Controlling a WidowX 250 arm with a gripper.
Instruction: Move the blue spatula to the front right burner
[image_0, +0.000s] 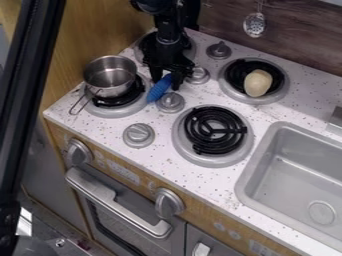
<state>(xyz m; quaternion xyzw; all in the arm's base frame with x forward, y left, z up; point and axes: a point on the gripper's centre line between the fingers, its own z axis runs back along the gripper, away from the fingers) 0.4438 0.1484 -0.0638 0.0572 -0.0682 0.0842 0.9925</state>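
though slanted, blue spatula (158, 90) gripped in claw (166, 84)

Clearance: open lane toward lower right

From the fingers (176, 84), white speckled counter (202, 94) runs between two round grey knobs, just below (170, 102) and just right (198, 75), to the black coil burner (215, 131), open above. Obstacles: shiny metal saucepan (110, 77), left; pale rounded object (258, 83), well apart, right.

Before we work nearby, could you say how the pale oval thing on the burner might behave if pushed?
The pale oval thing would probably roll or rock, given its rounded shape. The ridged black coil beneath might catch or slow it.
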